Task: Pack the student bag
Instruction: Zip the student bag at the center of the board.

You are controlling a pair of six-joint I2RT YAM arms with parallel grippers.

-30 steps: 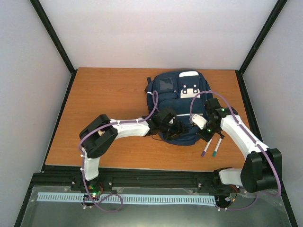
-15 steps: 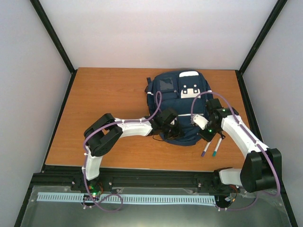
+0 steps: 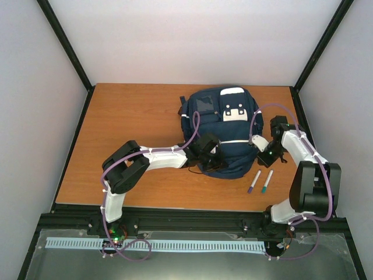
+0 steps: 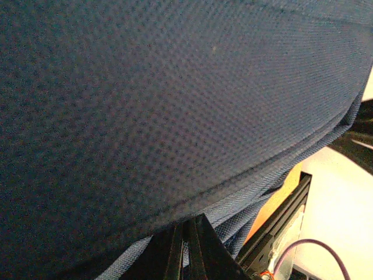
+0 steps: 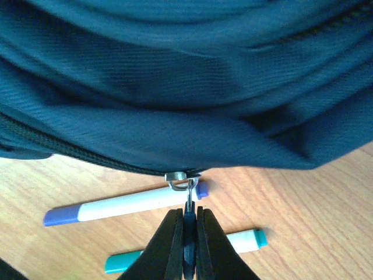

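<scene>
Lying flat toward the back of the wooden table (image 3: 134, 116), right of centre, the student bag (image 3: 224, 125) had both claws at its near edge. The right gripper (image 5: 187, 213) pinched the small metal zipper pull (image 5: 188, 195) on the bag's near right side, close to a purple-capped marker (image 5: 128, 207) and a teal-capped marker (image 5: 242, 240) lying side by side on the wood. The left gripper (image 4: 187, 224) was pressed together against the near left hem; whether it had caught any fabric could not be told.

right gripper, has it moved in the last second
Yes. The right gripper, shut on the bag's zip pull, shifted right and slightly back: it overlapped the tops of the purple pen and teal pen; both now lie clear.
</scene>
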